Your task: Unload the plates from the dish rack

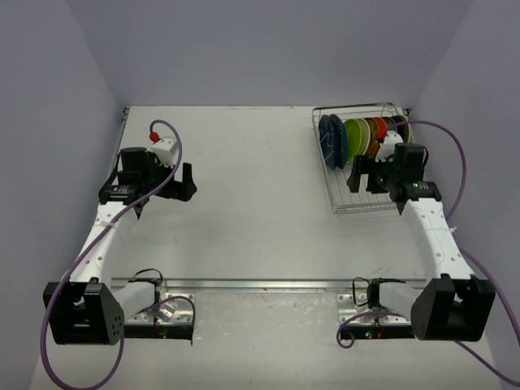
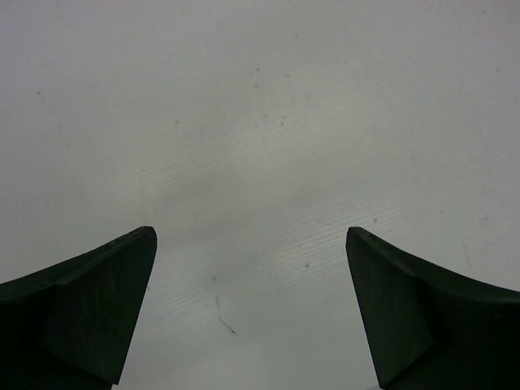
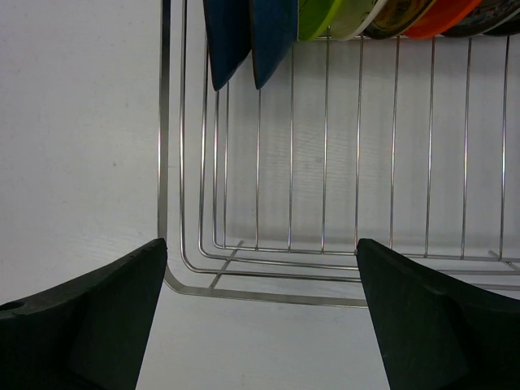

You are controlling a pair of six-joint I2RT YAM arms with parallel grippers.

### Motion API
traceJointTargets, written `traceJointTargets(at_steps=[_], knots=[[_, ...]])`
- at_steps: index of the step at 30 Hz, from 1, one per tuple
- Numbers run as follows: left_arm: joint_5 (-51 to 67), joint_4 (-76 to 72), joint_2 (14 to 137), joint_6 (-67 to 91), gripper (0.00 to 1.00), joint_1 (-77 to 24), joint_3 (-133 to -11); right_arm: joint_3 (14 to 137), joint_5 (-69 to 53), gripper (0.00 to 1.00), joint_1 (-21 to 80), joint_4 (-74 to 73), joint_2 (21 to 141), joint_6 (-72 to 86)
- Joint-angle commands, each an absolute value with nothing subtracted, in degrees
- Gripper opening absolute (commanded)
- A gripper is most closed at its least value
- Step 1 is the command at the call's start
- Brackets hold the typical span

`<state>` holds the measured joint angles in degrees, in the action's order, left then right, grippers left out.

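The silver wire dish rack (image 1: 351,203) stands at the far right of the table. Several plates stand on edge in its far half: dark blue (image 1: 331,139), lime green (image 1: 357,136), orange-red (image 1: 379,127) and dark ones behind. My right gripper (image 1: 366,175) is open and empty above the rack's near half. In the right wrist view the rack's near corner (image 3: 183,280) lies between the open fingers, with the blue plates (image 3: 248,36) and green plate (image 3: 321,16) at the top. My left gripper (image 1: 184,184) is open and empty over bare table (image 2: 260,162).
Purple cables loop from both arms. The arm bases and a metal rail (image 1: 260,284) sit at the near edge. White walls close the table at the back and sides.
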<state>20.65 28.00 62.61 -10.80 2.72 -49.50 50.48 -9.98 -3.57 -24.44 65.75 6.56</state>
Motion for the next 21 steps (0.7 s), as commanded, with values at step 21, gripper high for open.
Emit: traceJointTargets(at_steps=[21], knots=[[11.17, 20.90, 67.99, -10.08, 0.91, -1.76, -54.77, 87.32, -9.39, 0.70, -14.76, -32.86, 90.19, -5.12]])
